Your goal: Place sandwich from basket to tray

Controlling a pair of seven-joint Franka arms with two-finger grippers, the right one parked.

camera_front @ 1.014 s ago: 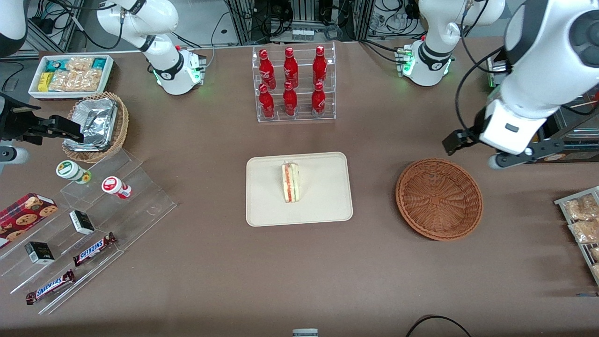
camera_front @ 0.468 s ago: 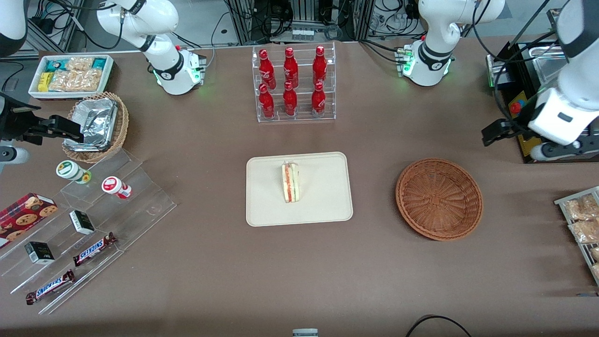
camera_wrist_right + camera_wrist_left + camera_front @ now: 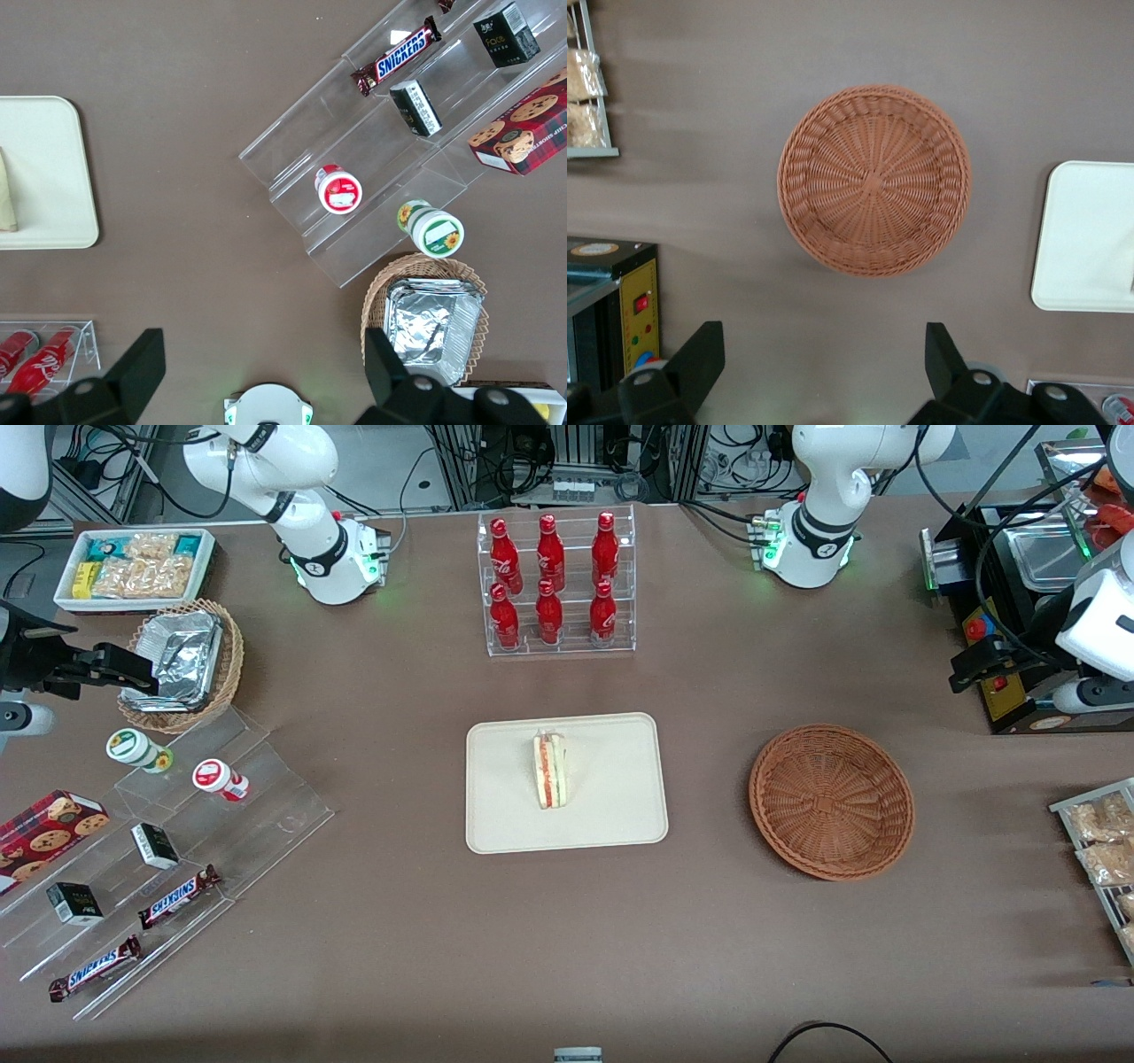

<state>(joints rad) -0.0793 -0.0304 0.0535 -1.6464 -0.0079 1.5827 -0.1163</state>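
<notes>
One sandwich [image 3: 549, 771] is lying on the tray [image 3: 620, 815], roughly at its middle, and the basket [image 3: 831, 802] is sitting bare, so the transfer is looking finished and the step in hand is, by my judgement, simply clearing the arm away. Doing that well is meaning keeping the gripper [image 3: 819, 372] high, travelling toward the working arm's end of the table and steering off the black machine with the red button [image 3: 1005, 682] it is hanging close to. Its fingers are standing wide apart and are holding nothing; it is hovering above the table, farther from the front camera than the basket and well apart from the tray. As for looks, the sandwich is showing as a small pale wedge resting with its cut edge up, red and green filling running in stripes along that edge, its bread looking soft and unsquashed.
</notes>
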